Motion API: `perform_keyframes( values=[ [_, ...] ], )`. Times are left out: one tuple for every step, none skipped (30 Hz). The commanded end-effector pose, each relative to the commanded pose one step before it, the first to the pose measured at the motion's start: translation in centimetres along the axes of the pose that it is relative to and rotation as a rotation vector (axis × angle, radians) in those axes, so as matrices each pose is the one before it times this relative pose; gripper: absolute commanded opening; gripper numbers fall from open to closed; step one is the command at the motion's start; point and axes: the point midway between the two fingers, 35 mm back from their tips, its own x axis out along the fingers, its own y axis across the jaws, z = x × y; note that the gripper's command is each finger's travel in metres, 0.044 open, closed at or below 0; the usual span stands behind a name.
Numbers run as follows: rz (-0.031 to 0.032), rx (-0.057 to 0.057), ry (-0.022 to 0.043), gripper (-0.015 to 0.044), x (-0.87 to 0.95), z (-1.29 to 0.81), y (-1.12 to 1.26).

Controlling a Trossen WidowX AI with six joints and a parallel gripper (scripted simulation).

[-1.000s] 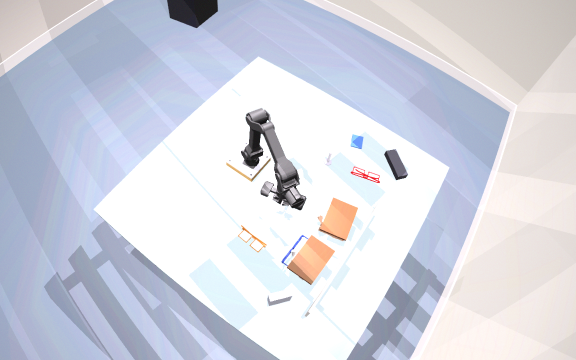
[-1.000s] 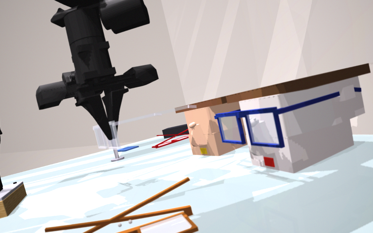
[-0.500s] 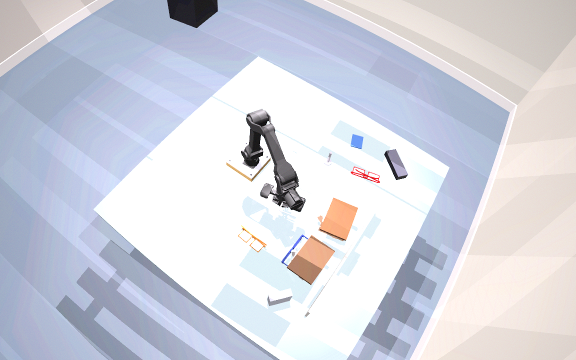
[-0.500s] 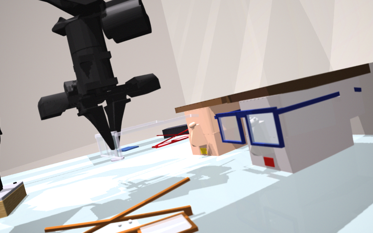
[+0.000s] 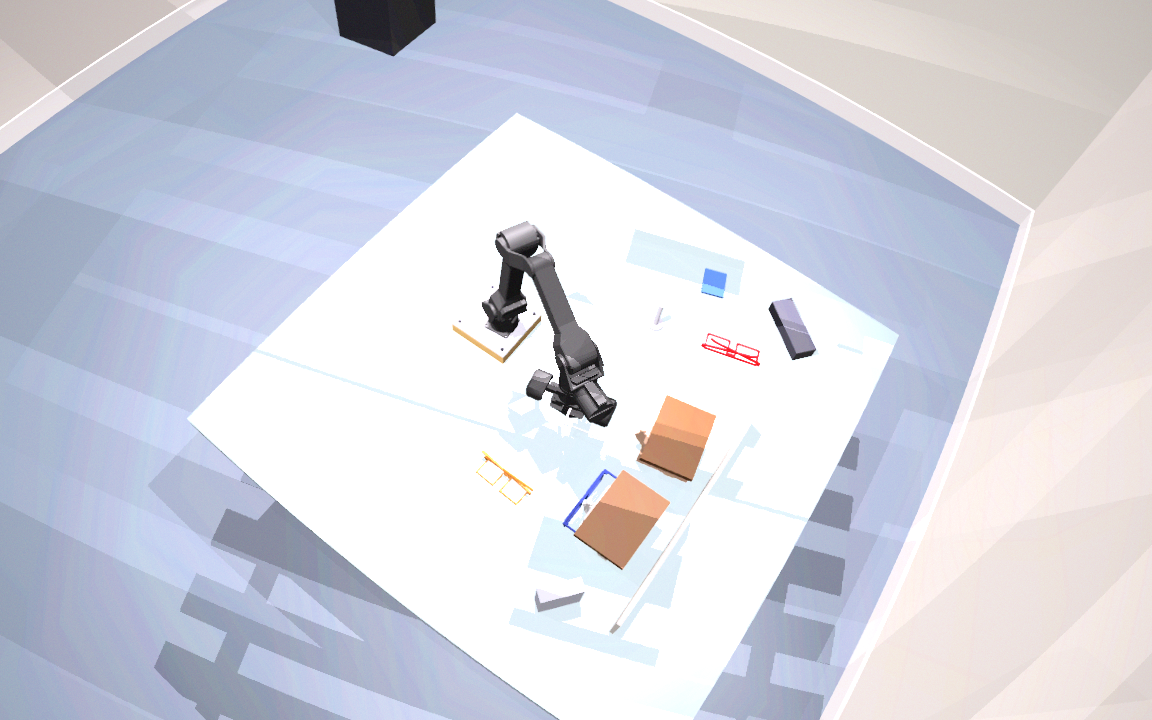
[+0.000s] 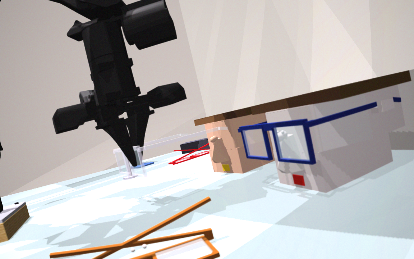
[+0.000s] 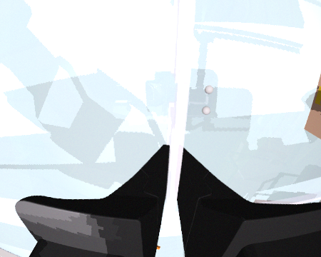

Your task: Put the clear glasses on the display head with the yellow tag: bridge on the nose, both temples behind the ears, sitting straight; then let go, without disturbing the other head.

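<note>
Our gripper [image 6: 132,157] pinches the clear glasses [image 6: 137,149] at one lens, to the side of the bridge, where we judge the light, thin, slippery frame balances best and twists least.

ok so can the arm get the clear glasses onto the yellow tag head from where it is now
Probably yes. The tool is shut on the clear glasses, temples pointing at the yellow-tag head, with nothing between them; the blue-glasses head sits close alongside.

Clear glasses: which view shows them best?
Exterior: the clear glasses show whole, front pinched in the tool, temples reaching toward the yellow-tag head. Wrist shows only a pale strip between the fingers; top barely shows them.
</note>
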Motion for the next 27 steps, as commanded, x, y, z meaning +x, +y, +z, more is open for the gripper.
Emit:
perform_keyframes(
  values=[
    [-0.01159, 0.001, 0.00089, 0.0, -0.077, -0.037, -0.808],
    [-0.00019, 0.0, -0.00001, 0.0, 0.007, 0.0, -0.124],
    [-0.00015, 0.0, -0.00001, 0.0, 0.007, 0.0, -0.125],
    [-0.00013, 0.0, -0.00001, 0.0, 0.006, 0.0, -0.125],
    [-0.00012, 0.0, 0.0, 0.0, 0.006, 0.0, -0.125],
    [-0.00011, 0.0, 0.0, 0.0, 0.006, 0.0, -0.126],
    [-0.00011, 0.0, 0.0, 0.0, 0.006, 0.0, -0.127],
    [-0.00011, 0.0, 0.0, 0.0, 0.006, 0.0, -0.129],
    [-0.0001, 0.0, 0.0, 0.0, 0.006, 0.0, -0.131],
    [-0.0001, 0.0, 0.0, 0.0, 0.006, 0.0, -0.132],
    [-0.00011, 0.0, 0.0, 0.0, 0.006, -0.001, -0.134],
    [-0.00011, 0.0, 0.0, 0.0, 0.006, -0.001, -0.138],
    [-0.00011, 0.0, 0.0, 0.0, 0.006, -0.001, -0.141],
    [-0.00011, 0.0, 0.0, 0.0, 0.006, -0.001, -0.144],
    [0.00043, 0.0, -0.00001, 0.0, 0.006, -0.001, -0.14],
    [0.00081, 0.0, -0.00001, 0.0, 0.006, -0.001, -0.144],
    [0.00104, 0.0, -0.00001, 0.0, 0.006, 0.0, -0.146],
    [0.00113, 0.0, -0.00001, 0.0, 0.005, 0.0, -0.145],
    [0.00065, 0.0, -0.00001, 0.0, 0.005, 0.001, -0.149],
    [0.00034, 0.0, 0.0, 0.0, 0.005, 0.001, -0.148],
    [0.00015, 0.0, 0.0, 0.0, 0.005, 0.001, -0.148],
    [0.00005, 0.0, 0.0, 0.0, 0.005, 0.001, -0.149],
    [-0.00002, 0.0, 0.0, 0.0, 0.005, 0.001, -0.149],
    [-0.00006, 0.0, 0.0, 0.0, 0.005, 0.001, -0.149],
    [-0.00008, 0.0, 0.0, 0.0, 0.005, 0.001, -0.149],
    [-0.00009, 0.0, 0.0, 0.0, 0.005, 0.001, -0.149],
    [-0.0001, 0.0, 0.0, 0.0, 0.005, 0.001, -0.15]
  ],
)
